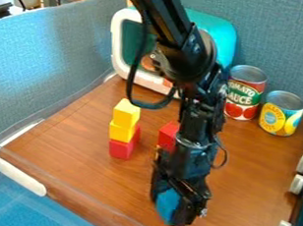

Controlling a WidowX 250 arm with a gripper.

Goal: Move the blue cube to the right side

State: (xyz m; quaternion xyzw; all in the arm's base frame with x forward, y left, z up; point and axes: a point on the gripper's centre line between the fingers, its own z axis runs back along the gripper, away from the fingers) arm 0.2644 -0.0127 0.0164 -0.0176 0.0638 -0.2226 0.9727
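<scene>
- Cube [167,204], blue, is at the bottom centre of the frame, low in the gripper [173,208], with black parts at its left and right.
- The jaws are opening to let go of it; whether its underside touches the bench [80,134] cannot be told.
- The arm [179,48] comes in from the top edge, left of centre, and slants down through the middle of the frame; a black cable [149,105] loops off its left side.
- Left of the arm stands a stack: a yellow block [126,113] on top, a second yellow block [121,131] under it, and red [120,149] at the foot, with more red showing just behind on the right.
- Between that stack and the arm is a red block [168,134], partly hidden by the arm.
- Two cans stand at the upper right: a red one [245,93] and, just to its right and a little nearer, a yellow one [282,114].
- A teal and white box [220,29] stands behind the arm, at the top of the frame.
- White knobs [297,184] line the right edge.
- A white handle [20,176] lies along the bench's front edge, lower left.
- Grey panels [53,63] rise behind and to the left.
</scene>
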